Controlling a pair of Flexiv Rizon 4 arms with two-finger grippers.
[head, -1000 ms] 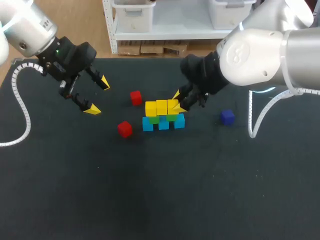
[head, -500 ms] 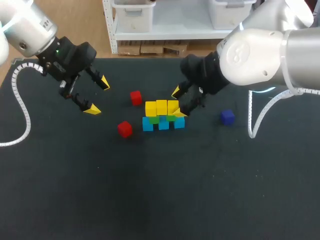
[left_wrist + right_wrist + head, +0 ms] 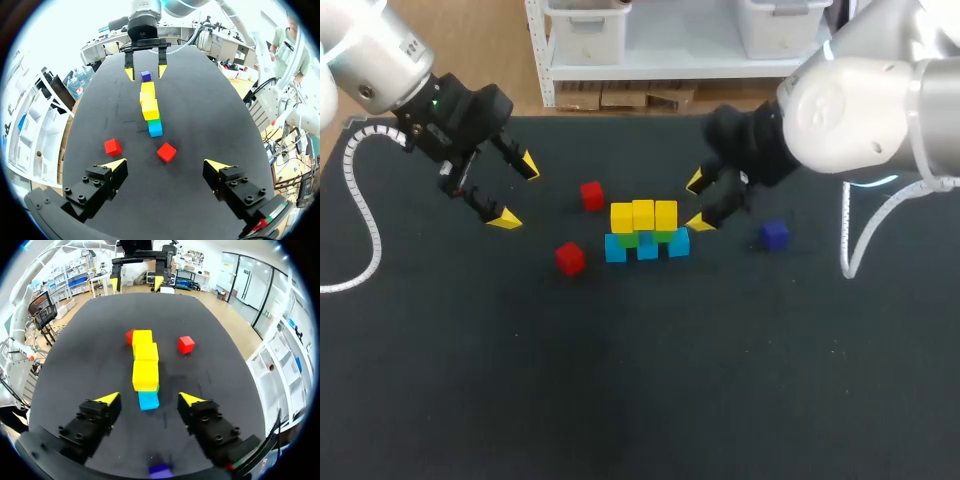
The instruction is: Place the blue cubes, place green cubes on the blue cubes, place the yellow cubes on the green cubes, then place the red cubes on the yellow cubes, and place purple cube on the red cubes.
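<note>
- Your right tool [image 3: 700, 203] has drawn back from the stack toward the right of the frame. Its fingers are spread wide and hold nothing.
- The yellow cubes [image 3: 643, 215] stand free at centre frame, so that layer looks finished.
- Your left tool [image 3: 516, 192] hangs open and empty at upper left.
- Reds come next: a red cube [image 3: 591, 195] and a second red cube [image 3: 569, 258] lie on the bench [image 3: 620, 380], left of the stack.

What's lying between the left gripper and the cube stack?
A red cube and a second red cube, lying apart; the left wrist view shows it.
</note>
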